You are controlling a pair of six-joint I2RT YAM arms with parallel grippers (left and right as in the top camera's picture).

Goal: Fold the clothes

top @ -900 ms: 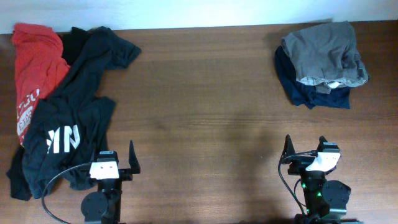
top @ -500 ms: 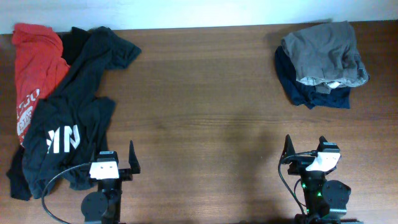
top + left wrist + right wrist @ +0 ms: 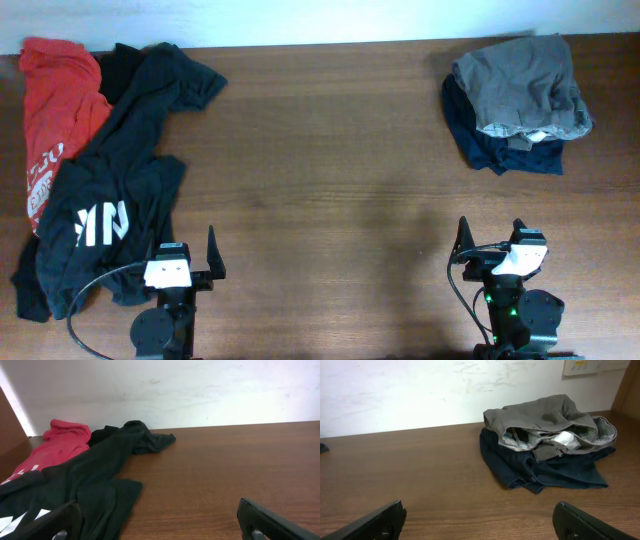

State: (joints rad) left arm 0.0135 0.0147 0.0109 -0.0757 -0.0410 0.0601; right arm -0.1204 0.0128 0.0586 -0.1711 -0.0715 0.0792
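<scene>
A large black T-shirt with white block letters point(image 3: 120, 170) lies crumpled along the table's left side, also in the left wrist view point(image 3: 95, 480). A red garment point(image 3: 55, 100) lies under it at the far left, seen too in the left wrist view point(image 3: 55, 442). A grey garment point(image 3: 520, 85) sits folded on a navy one point(image 3: 495, 150) at the back right; the right wrist view shows the grey point(image 3: 545, 415) on the navy point(image 3: 545, 470). My left gripper point(image 3: 185, 252) is open and empty at the front left, beside the black shirt's hem. My right gripper point(image 3: 490, 238) is open and empty at the front right.
The brown wooden table point(image 3: 330, 180) ends at a white wall along the back. A white wall plate point(image 3: 590, 366) shows high in the right wrist view. Both arm bases stand at the front edge.
</scene>
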